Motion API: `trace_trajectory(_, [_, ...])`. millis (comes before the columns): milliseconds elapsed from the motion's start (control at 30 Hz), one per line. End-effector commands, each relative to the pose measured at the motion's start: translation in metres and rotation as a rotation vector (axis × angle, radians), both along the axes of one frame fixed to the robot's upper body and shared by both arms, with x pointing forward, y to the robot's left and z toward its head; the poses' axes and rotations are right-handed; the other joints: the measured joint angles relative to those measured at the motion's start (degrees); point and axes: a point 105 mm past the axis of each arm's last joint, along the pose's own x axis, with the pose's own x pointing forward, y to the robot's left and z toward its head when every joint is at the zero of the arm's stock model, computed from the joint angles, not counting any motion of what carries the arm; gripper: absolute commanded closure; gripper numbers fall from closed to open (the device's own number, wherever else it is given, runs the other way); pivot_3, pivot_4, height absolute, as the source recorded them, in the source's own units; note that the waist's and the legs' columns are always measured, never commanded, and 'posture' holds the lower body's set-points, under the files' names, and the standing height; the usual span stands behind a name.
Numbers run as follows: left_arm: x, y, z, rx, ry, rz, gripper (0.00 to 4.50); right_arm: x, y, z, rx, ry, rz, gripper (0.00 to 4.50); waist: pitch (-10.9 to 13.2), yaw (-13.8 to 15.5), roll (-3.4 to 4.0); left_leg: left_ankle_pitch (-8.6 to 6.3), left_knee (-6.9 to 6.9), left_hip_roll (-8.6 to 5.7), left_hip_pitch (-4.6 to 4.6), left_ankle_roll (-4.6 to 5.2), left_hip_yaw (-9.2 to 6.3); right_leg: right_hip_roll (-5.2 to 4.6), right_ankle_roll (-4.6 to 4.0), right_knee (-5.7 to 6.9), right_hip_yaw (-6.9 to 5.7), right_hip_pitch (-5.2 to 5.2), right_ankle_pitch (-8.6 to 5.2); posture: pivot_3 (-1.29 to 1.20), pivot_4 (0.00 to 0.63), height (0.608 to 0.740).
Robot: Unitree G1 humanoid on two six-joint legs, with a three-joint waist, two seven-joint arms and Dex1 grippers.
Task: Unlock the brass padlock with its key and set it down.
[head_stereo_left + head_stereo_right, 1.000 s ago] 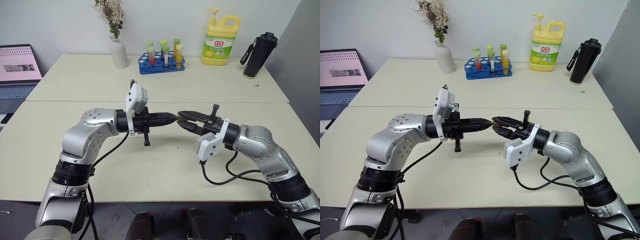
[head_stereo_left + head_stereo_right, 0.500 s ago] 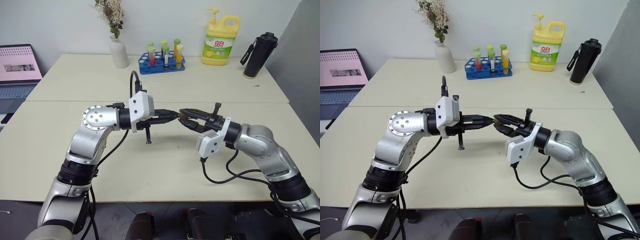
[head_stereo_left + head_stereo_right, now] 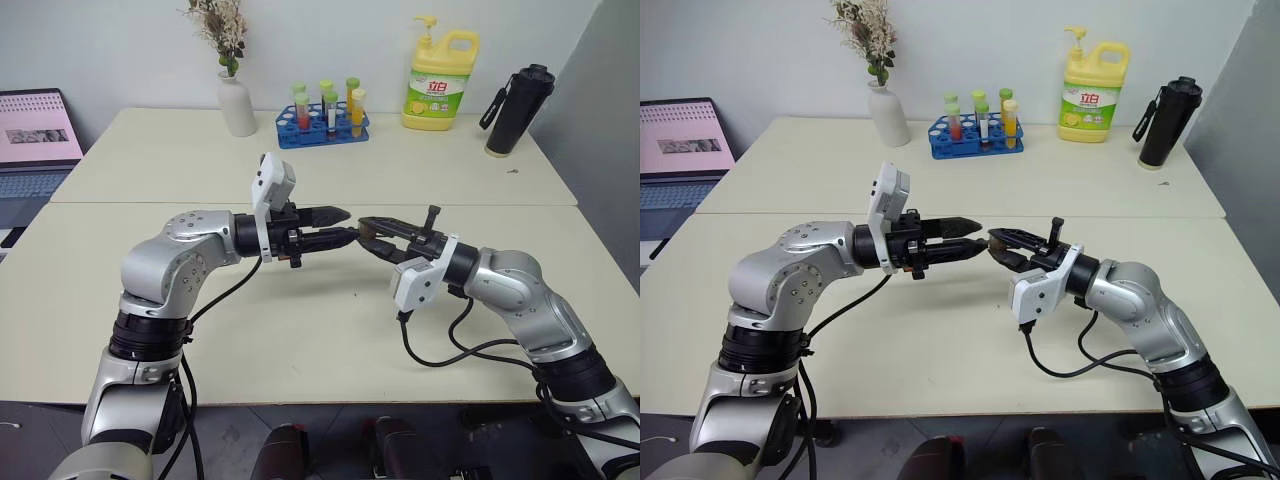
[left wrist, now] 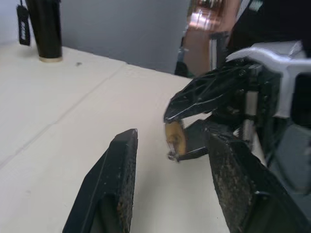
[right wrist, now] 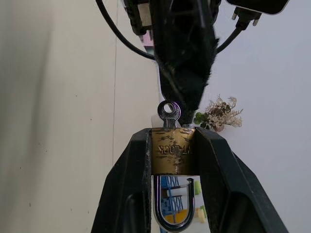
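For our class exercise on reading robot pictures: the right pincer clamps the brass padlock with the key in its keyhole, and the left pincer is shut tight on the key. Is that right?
Not quite. The right pincer does clamp the padlock with the key in it, but the left pincer is open, its fingers apart and off the key. The left wrist view shows it.

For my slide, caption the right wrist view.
Right gripper clamps the brass padlock, key seated in it.
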Motion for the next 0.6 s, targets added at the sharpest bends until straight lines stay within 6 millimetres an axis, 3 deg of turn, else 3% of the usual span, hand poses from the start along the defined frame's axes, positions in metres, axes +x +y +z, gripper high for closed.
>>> trace_trajectory(33, [-0.008,-0.001,0.014,-0.006,-0.008,-0.021,2.29,-0.005,0.004,0.014,0.006,-0.066,0.032,3.58,0.0,0.0,0.0,0.0,0.0,-0.01,0.0,0.0,0.0,0.0,0.0,0.0,0.0,0.0,0.0,0.0,0.15,0.74])
trace_trajectory(300, [-0.005,-0.004,0.003,0.049,-0.004,0.0,2.29,-0.008,0.007,0.015,-0.011,-0.096,0.058,3.58,0.0,0.04,0.0,0.01,0.0,-0.01,0.01,-0.02,0.0,-0.01,-0.04,0.0,0.01,0.01,0.02,0.0,0.15,0.74])
trace_trajectory(600, [-0.003,-0.012,0.005,0.018,0.004,-0.004,2.29,-0.012,0.009,0.016,-0.02,-0.114,0.081,3.58,0.0,0.05,0.0,0.02,0.0,-0.01,0.01,-0.03,0.0,-0.01,-0.05,0.0,0.02,0.01,0.03,0.0,0.15,0.74])
